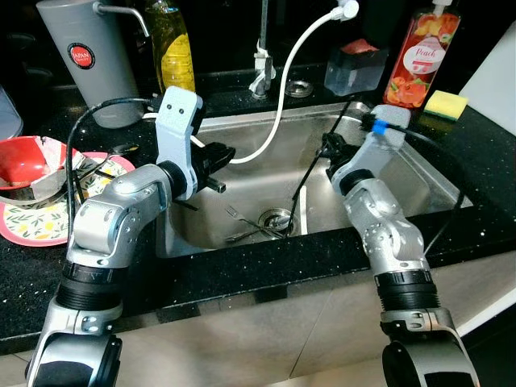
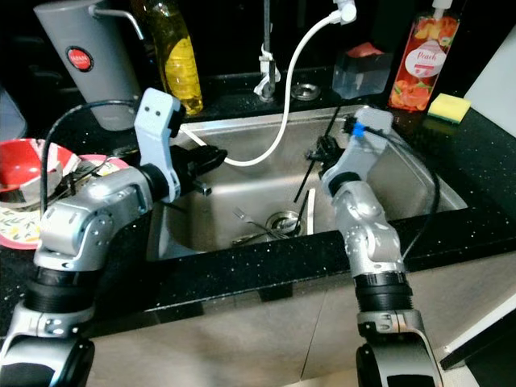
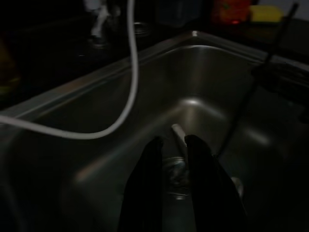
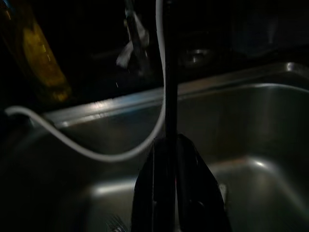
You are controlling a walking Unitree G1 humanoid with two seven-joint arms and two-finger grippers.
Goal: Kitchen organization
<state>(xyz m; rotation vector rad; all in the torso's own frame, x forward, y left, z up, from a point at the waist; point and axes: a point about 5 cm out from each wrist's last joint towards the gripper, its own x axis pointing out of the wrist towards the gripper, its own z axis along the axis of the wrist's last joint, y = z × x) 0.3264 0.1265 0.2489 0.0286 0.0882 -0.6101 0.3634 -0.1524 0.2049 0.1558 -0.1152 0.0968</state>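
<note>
The right end effector [image 4: 166,145] pinches a thin black stick [image 1: 310,173] over the shiny steel sink [image 1: 419,173]; lift it slowly. The left end effector [image 3: 172,145], nearly closed, holds nothing.

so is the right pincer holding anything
Yes, the right pincer is shut on a thin black rod that runs up between its fingers, above the sink.

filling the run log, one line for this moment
left hand nearly closed over sink | right hand shut on black stick | forks at drain
</note>
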